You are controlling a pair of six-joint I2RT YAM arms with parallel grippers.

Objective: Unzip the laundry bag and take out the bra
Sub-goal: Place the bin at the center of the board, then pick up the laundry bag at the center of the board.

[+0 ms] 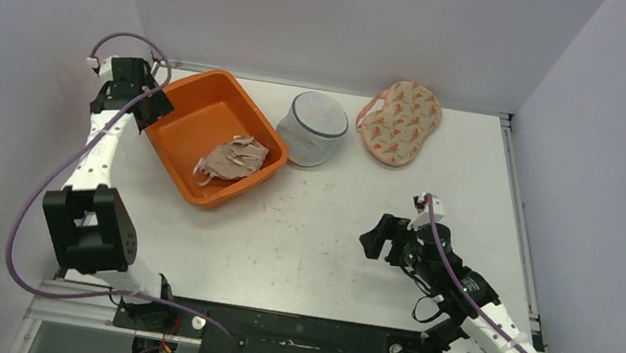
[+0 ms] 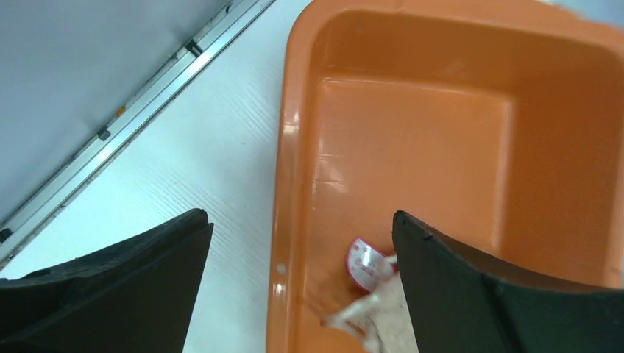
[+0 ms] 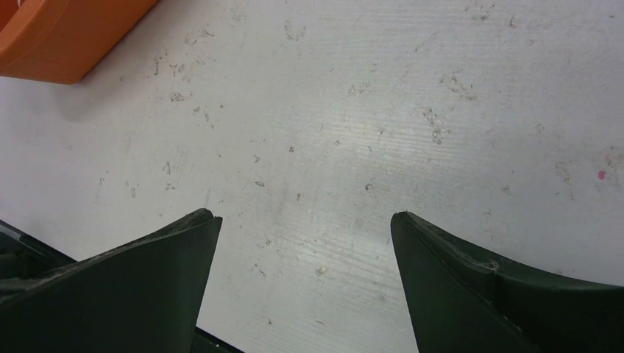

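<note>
bra (image 1: 232,160): beige, crumpled, lying inside orange tub (image 1: 200,122), centre left of top view | laundry bag (image 1: 312,130): white mesh, standing just right of tub | room: table (image 1: 330,226) lying bare in the middle | left gripper (image 2: 300,220): hanging over tub rim, jaws wide apart, holding nothing | right gripper (image 3: 305,217): jaws spread wide over bare table | left wrist view alone is showing a white-red label (image 2: 364,265) on the bra

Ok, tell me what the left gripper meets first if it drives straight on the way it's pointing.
Most likely the orange tub: the left gripper points down at its rim and inner wall. The bra lies inside, off to one side, so probably not first. Depth is unclear.
</note>
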